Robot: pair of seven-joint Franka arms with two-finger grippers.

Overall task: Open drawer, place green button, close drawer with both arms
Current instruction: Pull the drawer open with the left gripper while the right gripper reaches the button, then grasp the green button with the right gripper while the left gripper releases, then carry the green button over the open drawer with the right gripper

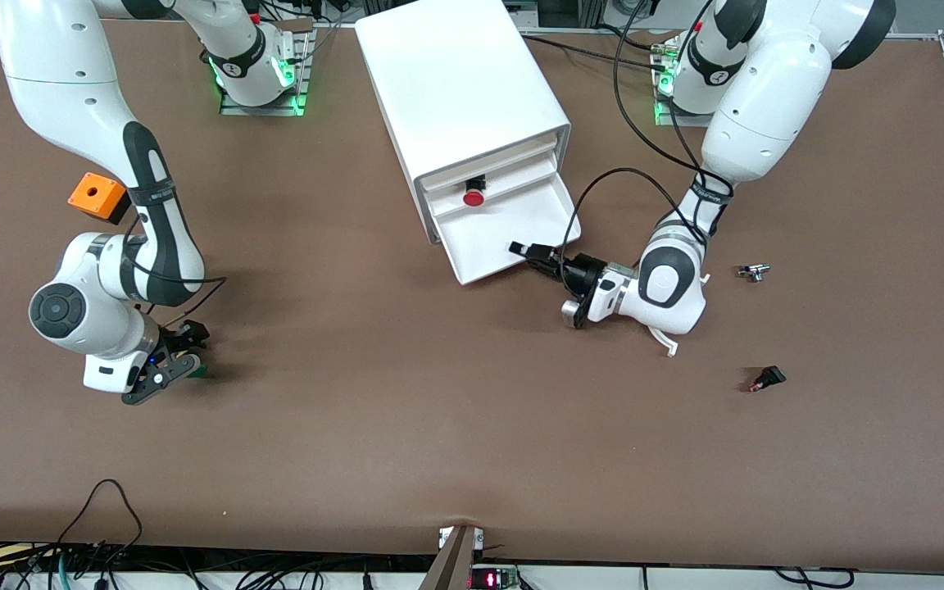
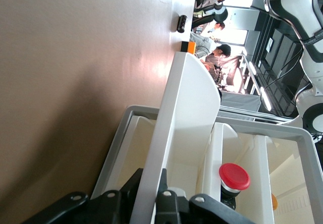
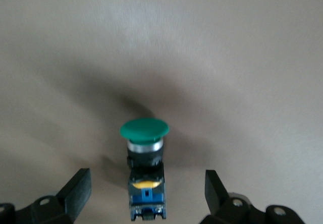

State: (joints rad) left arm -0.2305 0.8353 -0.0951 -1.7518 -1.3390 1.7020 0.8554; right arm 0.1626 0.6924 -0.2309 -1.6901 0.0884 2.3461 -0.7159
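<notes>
The white cabinet (image 1: 464,90) stands at the middle of the table toward the robots' bases. A drawer above its lowest one (image 1: 513,233) is pulled out. My left gripper (image 1: 531,251) is shut on the drawer's flat front panel (image 2: 176,133) at the corner toward the left arm's end; one finger (image 2: 130,191) is on each side of the panel. The green-capped button (image 3: 145,130) lies on the table toward the right arm's end (image 1: 197,370). My right gripper (image 3: 146,186) is low over it, open, one finger (image 3: 78,188) on each side and not touching it.
A red-capped button (image 1: 473,197) lies in the drawer above, which is slightly out. An orange box (image 1: 97,197) sits near the right arm. A tiny black switch with a red tip (image 1: 767,378) and a small metal part (image 1: 755,271) lie toward the left arm's end.
</notes>
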